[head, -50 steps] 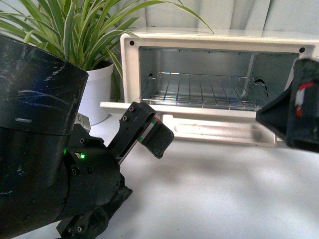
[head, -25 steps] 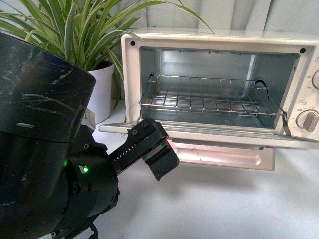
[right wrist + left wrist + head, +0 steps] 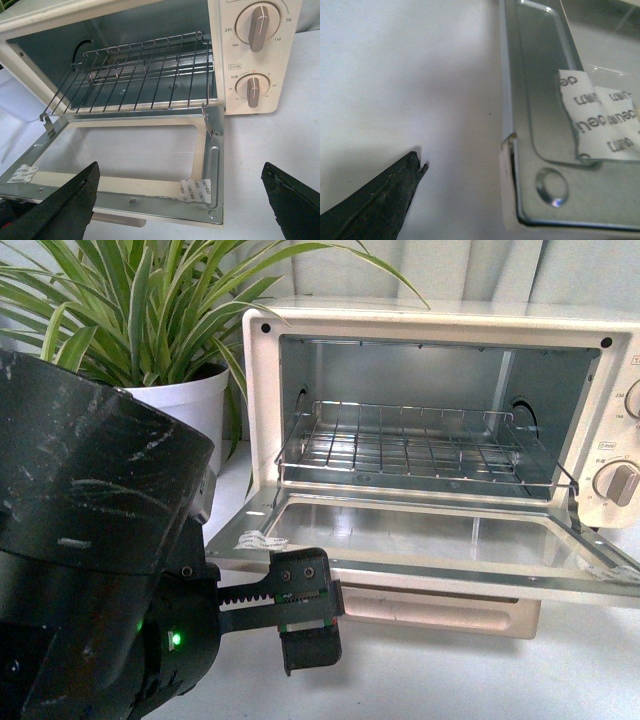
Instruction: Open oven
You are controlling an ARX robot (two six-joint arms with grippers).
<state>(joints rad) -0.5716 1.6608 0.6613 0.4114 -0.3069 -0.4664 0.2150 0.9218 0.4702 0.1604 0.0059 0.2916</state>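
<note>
Rightward, oven (image 3: 262,390) edge beyond frame.

Oven (image 3: 220,55) upper knob (image 3: 259,27) dial: 70, 110, 190, 230. Lower knob (image 3: 253,89) dial: 10, 15. Door stickers (image 3: 195,190): print reads "deli".

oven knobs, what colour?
Greyish-taupe knobs set on the cream-white oven panel; the right wrist view shows them best.
</note>
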